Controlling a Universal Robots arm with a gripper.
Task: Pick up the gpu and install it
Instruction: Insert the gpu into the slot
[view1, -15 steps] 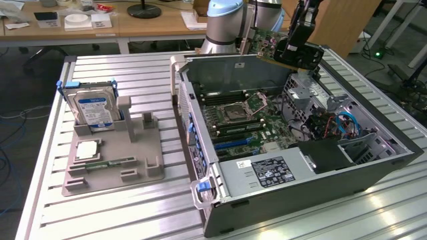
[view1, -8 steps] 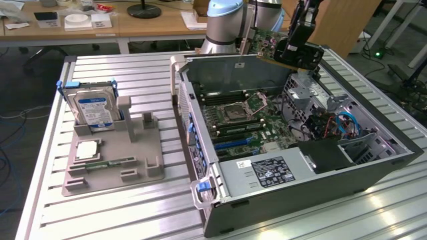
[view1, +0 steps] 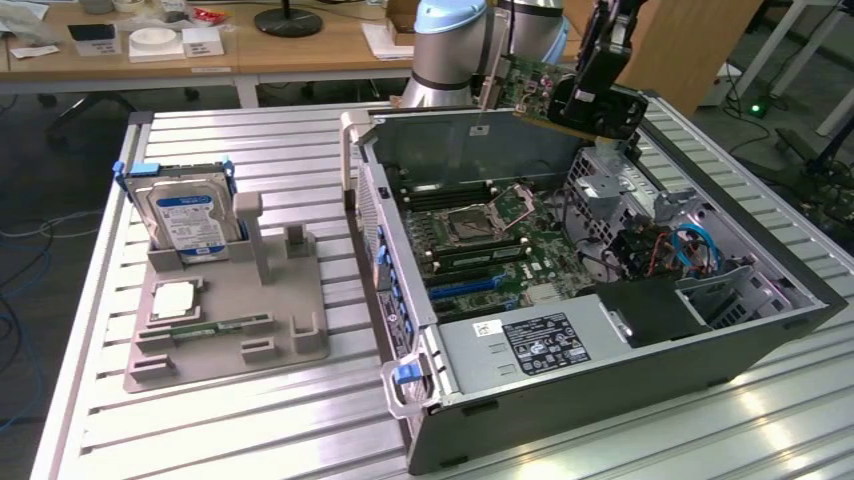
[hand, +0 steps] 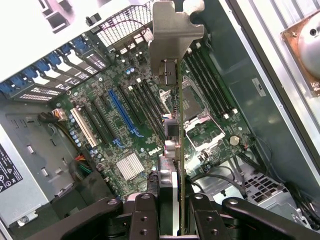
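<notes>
The gpu (view1: 531, 88), a green card, hangs tilted in the air above the far rim of the open computer case (view1: 400, 300), with my gripper (view1: 597, 100) shut on it. In the wrist view the gpu (hand: 173, 70) is edge-on, a thin blade with its silver bracket at the far end, clamped between my black fingers (hand: 145, 212). Under it lies the motherboard (hand: 125, 150) with a blue slot (hand: 121, 112) and black slots beside it. The card is well above the board and touches nothing.
A grey holder (view1: 227, 310) at the exterior view's left carries a hard drive (view1: 187, 222), a processor (view1: 175, 299) and a memory stick (view1: 220, 325). Inside the case are the power supply (view1: 527, 345), drive cage and cables (view1: 681, 250). Desks stand behind.
</notes>
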